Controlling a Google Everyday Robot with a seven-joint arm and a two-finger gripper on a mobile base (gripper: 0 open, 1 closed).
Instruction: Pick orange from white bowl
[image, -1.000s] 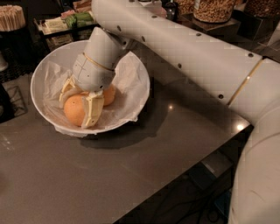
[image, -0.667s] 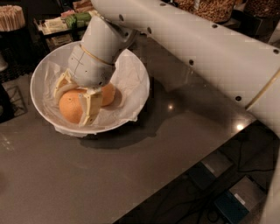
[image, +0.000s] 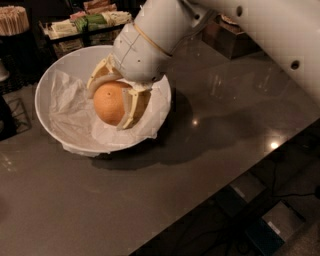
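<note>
Orange (image: 111, 102) is clamped between the two fingers of the gripper (image: 112, 106), over the crumpled paper (image: 70, 111) lining the white bowl (image: 44, 86) on the grey table (image: 200, 155). You cannot confirm whether it touches the paper. Behind the bowl, you see a tray of packets (image: 90, 22).

Dim overall, light from above; glare spots on table (image: 125, 200); gripper (image: 107, 109) clasping orange (image: 109, 99) over white bowl (image: 75, 60) throws soft shadow right.
</note>
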